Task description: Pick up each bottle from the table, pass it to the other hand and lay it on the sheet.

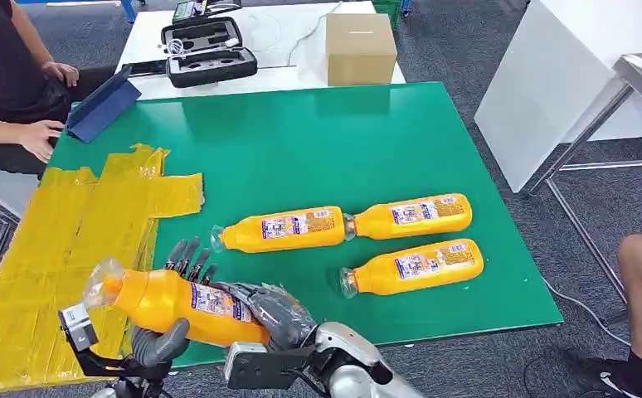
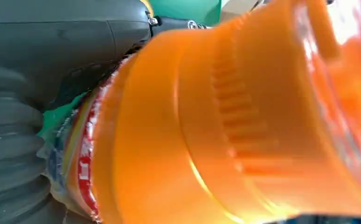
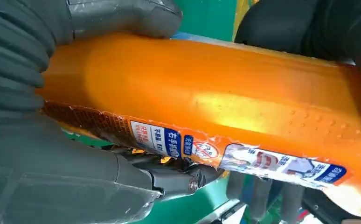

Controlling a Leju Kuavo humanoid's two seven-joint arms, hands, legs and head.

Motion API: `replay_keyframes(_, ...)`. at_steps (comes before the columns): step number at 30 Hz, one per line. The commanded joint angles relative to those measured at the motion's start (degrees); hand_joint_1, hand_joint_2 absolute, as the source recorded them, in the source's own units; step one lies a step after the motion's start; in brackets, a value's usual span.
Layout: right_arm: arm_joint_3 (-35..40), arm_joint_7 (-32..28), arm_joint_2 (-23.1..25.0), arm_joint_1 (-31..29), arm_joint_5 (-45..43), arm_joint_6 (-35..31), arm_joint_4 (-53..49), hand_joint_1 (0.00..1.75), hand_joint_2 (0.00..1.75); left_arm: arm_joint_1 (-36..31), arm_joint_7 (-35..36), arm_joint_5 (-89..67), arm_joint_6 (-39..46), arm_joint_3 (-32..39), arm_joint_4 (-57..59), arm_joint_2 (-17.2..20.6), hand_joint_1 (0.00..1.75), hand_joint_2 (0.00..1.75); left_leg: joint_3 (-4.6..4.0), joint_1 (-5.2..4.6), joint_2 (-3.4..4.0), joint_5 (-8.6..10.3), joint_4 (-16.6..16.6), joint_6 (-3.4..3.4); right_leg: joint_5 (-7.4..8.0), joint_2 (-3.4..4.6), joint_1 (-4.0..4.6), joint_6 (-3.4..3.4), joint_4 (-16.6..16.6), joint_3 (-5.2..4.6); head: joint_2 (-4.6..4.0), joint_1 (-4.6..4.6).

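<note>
Silver arms, grey ribbed wrist covers, dk fingers (image 1: 187, 255), small screw (image 3: 194, 185).

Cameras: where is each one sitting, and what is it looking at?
Head view: high on the robot, looking down at the green table; left hand and right hand both grip the orange bottle.
Left wrist view: behind the left hand, facing that bottle's shoulder.
Right wrist view: behind the right hand, facing its label.
All three views share this bottle.
</note>
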Motion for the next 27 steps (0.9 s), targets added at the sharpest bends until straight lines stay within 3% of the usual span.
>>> replay_keyframes(1, 3.3, -0.8, 0.5, -0.8, 0.5, 1.3, 3.2, 1.75, 1.75, -1.8, 0.3, -2.3, 1.8, -1.0, 0.8, -0.9, 1.75, 1.75, 0.26, 0.04, -0.04, -0.08, 0.0, -0.05, -0.08, -0.13, 0.06, -0.09, 0.0, 0.29, 0.0, 0.02)
replay_keyframes(11, 2.0, -0.4, 0.4, -0.4, 0.8, 1.1, 3.1, 1.75, 1.75, -1.9, -0.8, -5.6, 3.0, -0.7, 0.2, -1.5, 1.75, 1.75, 0.26, 0.03, -0.05, -0.08, 0.0, -0.06, -0.09, -0.13, 0.05, -0.1, 0.0, 0.28, 0.0, 0.02)
replay_keyframes(13, 1.2, 0.2, 0.2, 0.2, 1.9, 0.0, 2.6, 1.75, 1.75, -1.9, -0.5, -6.1, 3.4, -0.5, 0.1, -1.7, 1.75, 1.75, 0.3, 0.06, -0.06, -0.11, 0.0, -0.07, -0.11, -0.16, 0.09, -0.11, 0.0, 0.34, 0.0, 0.02)
replay_keyframes(15, -1.1, 2.3, -2.9, 0.4, 3.0, -5.0, -0.2, 1.75, 1.75, -1.3, -0.6, -9.5, 5.9, 0.2, -1.3, -1.7, 1.75, 1.75, 0.23, 0.04, -0.12, -0.07, 0.0, -0.05, -0.09, -0.2, 0.06, -0.08, 0.0, 0.28, 0.0, 0.02)
replay_keyframes(16, -2.6, 2.1, -3.6, 1.1, 3.1, -6.5, -1.8, 0.42, 1.75, -1.3, -0.6, -10.7, 6.8, 0.7, -1.9, -1.7, 1.75, 1.75, 0.21, 0.04, -0.13, -0.06, 0.0, -0.03, -0.08, -0.21, 0.06, -0.07, 0.0, 0.26, 0.0, 0.02)
replay_keyframes(17, -4.5, 2.2, -4.2, 2.0, 4.0, -8.9, -3.8, 0.0, 1.75, -1.4, -0.6, -12.1, 7.9, 1.3, -2.7, -1.6, 1.75, 1.75, 0.07, 0.01, -0.14, 0.0, 0.0, -0.01, -0.04, -0.19, 0.02, -0.03, 0.0, 0.11, 0.0, 0.02)
replay_keyframes(18, -6.8, 3.3, -5.1, 3.2, 5.7, -11.3, -6.6, 0.0, 0.0, -1.7, -1.0, -14.5, 10.3, 2.3, -3.9, -1.5, 1.75, 1.75, 0.1, 0.03, -0.12, -0.03, 0.0, -0.02, -0.05, -0.18, 0.05, -0.05, 0.0, 0.15, 0.0, 0.02)
replay_keyframes(19, -9.9, 4.2, -5.5, 4.3, 6.0, -13.2, -9.3, 0.0, 0.0, -2.5, -0.9, -18.6, 12.2, 2.8, -5.0, -0.5, 1.75, 1.75, 0.08, 0.02, -0.22, -0.02, 0.0, -0.01, -0.07, -0.27, 0.03, -0.04, 0.0, 0.16, 0.0, 0.02)
replay_keyframes(21, -14.6, 5.2, -7.3, 4.8, 6.1, -10.7, -13.9, 0.0, 0.0, -4.8, 1.2, -19.9, 11.4, 5.4, -6.8, 0.7, 1.75, 1.75, 0.0, 0.04, -0.27, -0.03, 0.1, -0.02, -0.09, -0.33, 0.06, -0.05, 0.1, 0.11, 0.0, 0.04)
replay_keyframes(27, -14.9, 4.9, -6.3, 4.8, 6.5, -10.0, -13.1, 0.0, 0.0, -4.8, 1.6, -20.1, 10.8, 5.8, -6.5, 0.2, 1.75, 1.75, 0.11, 0.0, -0.11, -0.03, 0.0, -0.03, -0.05, -0.15, 0.01, -0.07, 0.0, 0.16, 0.0, 0.0)
